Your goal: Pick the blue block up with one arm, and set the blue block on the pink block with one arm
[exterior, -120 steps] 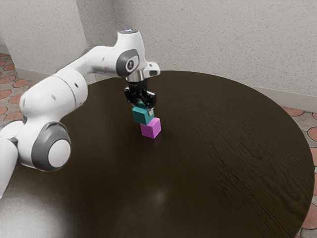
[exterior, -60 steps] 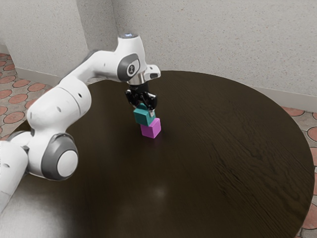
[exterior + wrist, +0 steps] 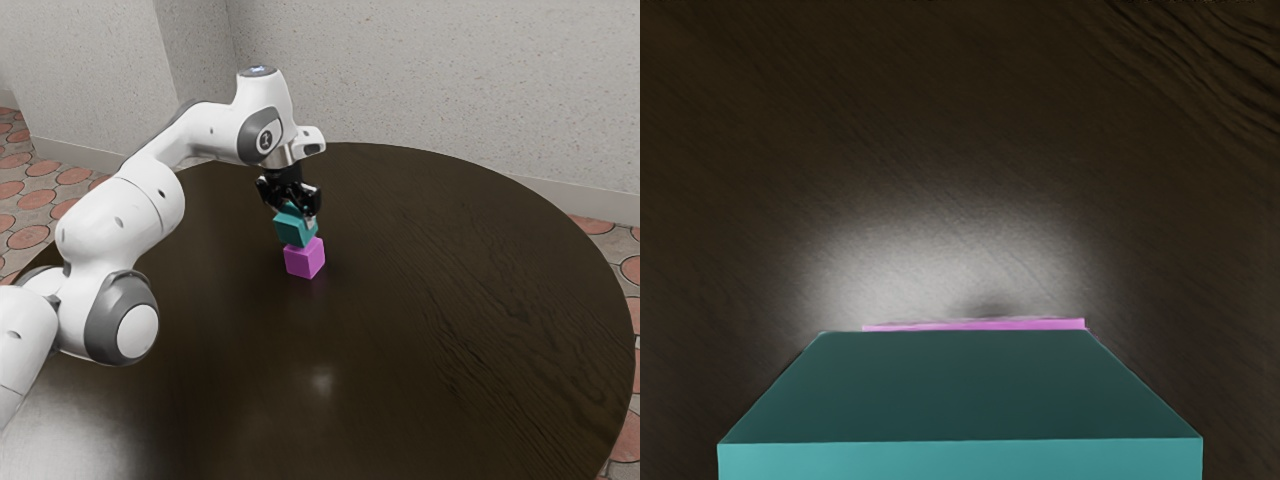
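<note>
One blue block, now centred over pink block.

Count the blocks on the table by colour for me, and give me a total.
blue block: 1
pink block: 1
Total: 2

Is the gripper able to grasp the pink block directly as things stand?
Probably not. The gripper is shut on the blue block, which is right over the pink block and covers its top.
</note>
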Robot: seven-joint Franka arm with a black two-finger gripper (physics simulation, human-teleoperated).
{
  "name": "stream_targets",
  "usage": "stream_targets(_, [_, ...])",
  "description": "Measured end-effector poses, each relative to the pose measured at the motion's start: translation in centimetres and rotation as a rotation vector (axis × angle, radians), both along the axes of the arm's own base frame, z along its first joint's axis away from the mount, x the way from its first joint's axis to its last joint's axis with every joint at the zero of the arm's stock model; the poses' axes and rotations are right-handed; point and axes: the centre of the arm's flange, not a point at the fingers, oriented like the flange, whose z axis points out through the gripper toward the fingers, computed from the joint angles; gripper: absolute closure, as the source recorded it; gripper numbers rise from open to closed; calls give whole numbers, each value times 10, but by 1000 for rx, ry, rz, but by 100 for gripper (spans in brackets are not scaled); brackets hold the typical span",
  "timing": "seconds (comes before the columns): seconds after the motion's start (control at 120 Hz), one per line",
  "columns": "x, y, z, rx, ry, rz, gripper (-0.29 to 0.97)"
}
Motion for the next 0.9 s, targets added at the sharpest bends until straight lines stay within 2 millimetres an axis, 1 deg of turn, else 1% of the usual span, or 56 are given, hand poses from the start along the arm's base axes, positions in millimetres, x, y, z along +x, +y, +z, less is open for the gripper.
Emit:
stream_targets(0.167, [1, -2, 2, -8, -9, -2, 12])
stream_targets(0.217, [0, -2, 9, -6, -9, -4, 10])
stream_targets(0.283, [-5, -4, 33, -2, -11, -7, 7])
stream_targets(0.392, [-19, -7, 87, 7, -31, -13, 4])
stream_targets(0.433, [-23, -8, 96, 7, -32, -15, 4])
stream_targets(0.65, [-28, -9, 111, 7, -39, -19, 1])
stream_targets(0.783, [-28, -9, 113, 6, -43, -20, 1])
stream_targets(0.9, [-27, -9, 110, 7, -40, -20, 0])
